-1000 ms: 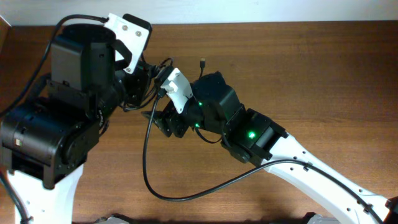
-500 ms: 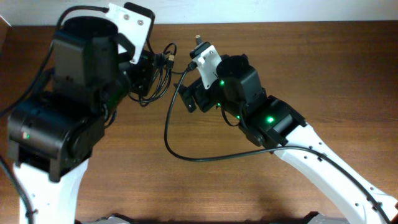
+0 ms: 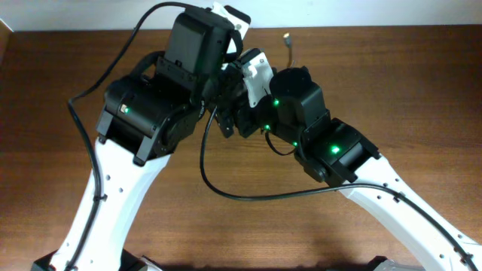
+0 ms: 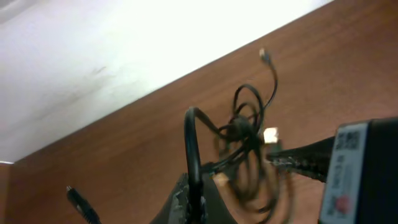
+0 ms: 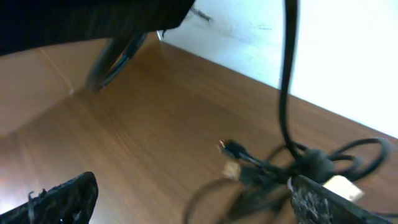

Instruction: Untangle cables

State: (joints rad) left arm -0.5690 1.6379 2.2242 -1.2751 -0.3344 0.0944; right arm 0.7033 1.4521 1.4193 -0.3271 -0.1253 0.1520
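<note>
The cables [image 4: 249,140] are a loose tangle of thin black cords, hanging over the brown table between my two grippers. One metallic plug end [image 4: 265,55] sticks up from it and also shows in the overhead view [image 3: 288,37]. My left gripper [image 4: 196,208] is shut on one black cord that rises from its jaws into the tangle. My right gripper [image 5: 186,205] is open wide, and the tangle [image 5: 308,163] lies against its right finger. In the overhead view both arms hide the tangle and the right gripper [image 3: 230,114] sits under the left arm.
A separate black plug end [image 4: 78,200] sticks out in the air beside my left gripper. A thick black arm cable [image 3: 226,188] loops over the table's middle. The white wall runs along the table's far edge [image 3: 376,28].
My left arm has swung right to the back centre, over the right gripper. The right arm has shifted slightly back. The tangle has gone with them and is now hidden from overhead.
</note>
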